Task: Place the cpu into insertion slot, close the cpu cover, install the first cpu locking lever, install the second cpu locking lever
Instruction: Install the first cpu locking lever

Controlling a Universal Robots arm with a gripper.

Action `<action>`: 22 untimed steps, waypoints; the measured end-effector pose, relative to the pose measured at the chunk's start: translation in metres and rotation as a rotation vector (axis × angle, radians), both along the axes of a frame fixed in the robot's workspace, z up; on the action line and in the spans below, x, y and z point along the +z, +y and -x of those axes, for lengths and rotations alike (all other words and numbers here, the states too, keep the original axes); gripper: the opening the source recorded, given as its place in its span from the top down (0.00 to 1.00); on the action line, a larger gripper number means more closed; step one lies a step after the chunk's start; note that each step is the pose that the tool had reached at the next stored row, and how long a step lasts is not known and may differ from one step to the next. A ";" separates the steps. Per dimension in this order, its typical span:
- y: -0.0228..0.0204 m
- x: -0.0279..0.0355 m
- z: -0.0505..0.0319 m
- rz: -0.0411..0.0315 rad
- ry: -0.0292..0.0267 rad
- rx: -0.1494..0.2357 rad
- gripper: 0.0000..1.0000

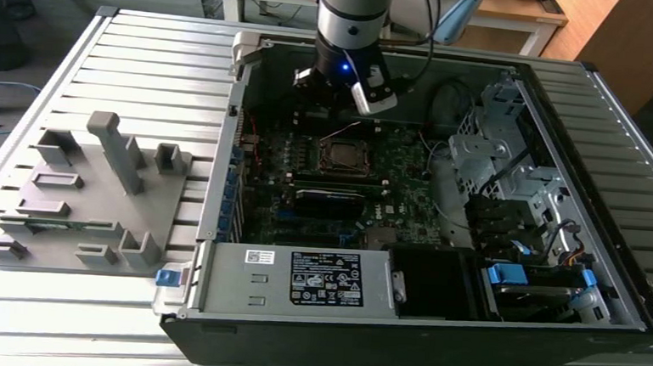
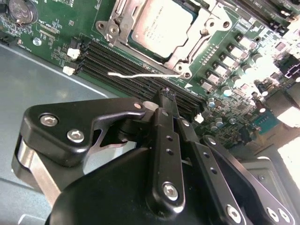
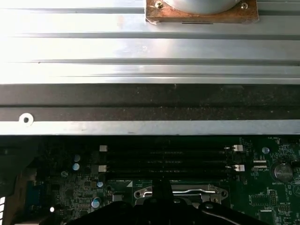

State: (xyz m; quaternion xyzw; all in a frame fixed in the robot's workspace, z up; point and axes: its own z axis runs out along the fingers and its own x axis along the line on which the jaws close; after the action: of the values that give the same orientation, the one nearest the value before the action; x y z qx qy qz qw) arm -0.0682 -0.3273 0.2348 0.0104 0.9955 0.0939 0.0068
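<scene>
The cpu point(image 2: 161, 26) lies flat in the insertion slot point(image 1: 343, 155), its grey metal top showing through the window of the cpu cover point(image 2: 199, 40). The silver cover frame is down over it. One thin wire locking lever point(image 2: 136, 74) stands free, angled out over the black memory slots point(image 2: 117, 63). In the exterior view the lever point(image 1: 341, 133) rises above the socket. My gripper point(image 2: 166, 92) hangs just beside that lever, over the memory slots, fingers pressed together with nothing between them. In the exterior view the gripper point(image 1: 338, 99) is behind the socket, inside the case.
The open computer case wall point(image 3: 150, 108) runs close behind the memory slots point(image 3: 168, 161). A drive cage point(image 1: 499, 151) and cables fill the exterior view's right. The power supply point(image 1: 298, 279) sits at the front. A grey fixture plate point(image 1: 88, 194) lies left of the case.
</scene>
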 end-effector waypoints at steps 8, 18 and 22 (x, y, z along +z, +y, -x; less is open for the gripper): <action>0.0002 -0.0025 -0.0016 0.0121 0.0002 -0.056 0.89; 0.0002 -0.0036 -0.0023 0.0121 0.0004 -0.085 0.89; 0.0002 -0.0036 -0.0023 0.0121 0.0004 -0.085 0.89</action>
State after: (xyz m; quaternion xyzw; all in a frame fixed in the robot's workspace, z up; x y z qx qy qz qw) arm -0.0658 -0.3271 0.2312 0.0527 0.9947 0.0875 0.0107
